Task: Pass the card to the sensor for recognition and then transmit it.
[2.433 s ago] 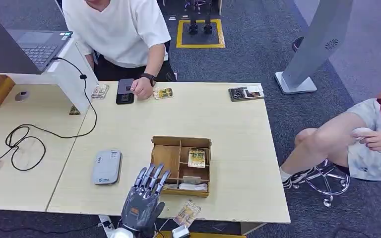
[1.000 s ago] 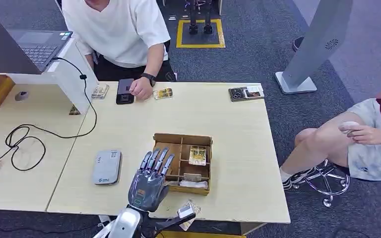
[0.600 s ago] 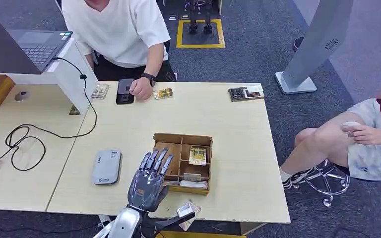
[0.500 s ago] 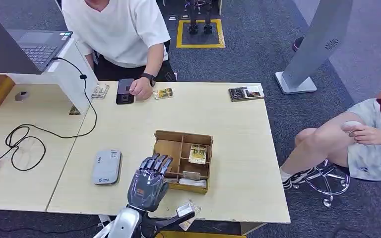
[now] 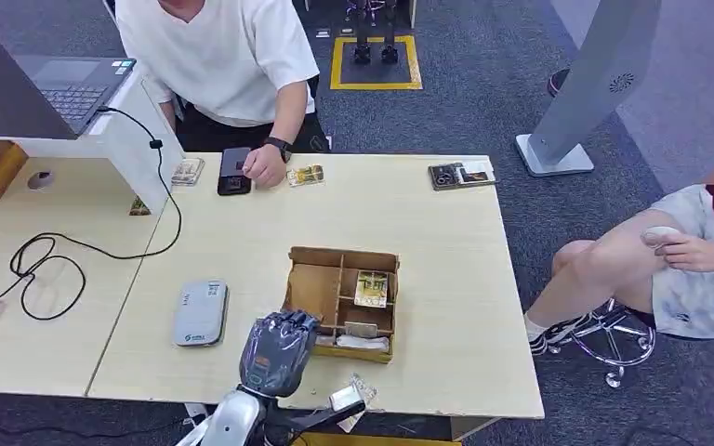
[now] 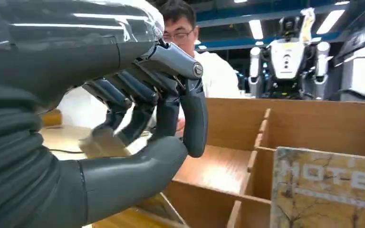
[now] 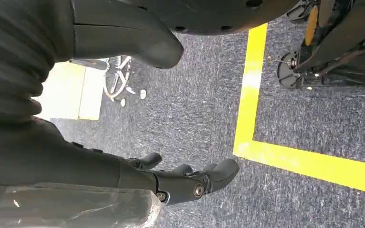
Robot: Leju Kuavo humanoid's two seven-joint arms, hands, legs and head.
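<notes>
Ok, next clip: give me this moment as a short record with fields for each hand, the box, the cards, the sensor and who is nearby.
left hand: fingers curled in at the near left corner of the wooden divided box, holding nothing visible
right hand: hanging over grey carpet, apparently empty
cards: patterned hotel card in a right compartment
sensor: grey flat card reader on the table, left of the box
people: person in white T-shirt across the table; another seated person

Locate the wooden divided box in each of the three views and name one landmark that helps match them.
Head view: the wooden divided box sits on the table's near middle, just beyond the left hand.
Left wrist view: the box lies close up, its partitions right in front of the left hand.
Right wrist view: not in it.
Shared landmark: the hotel card standing in a compartment, also seen in the left wrist view.
</notes>
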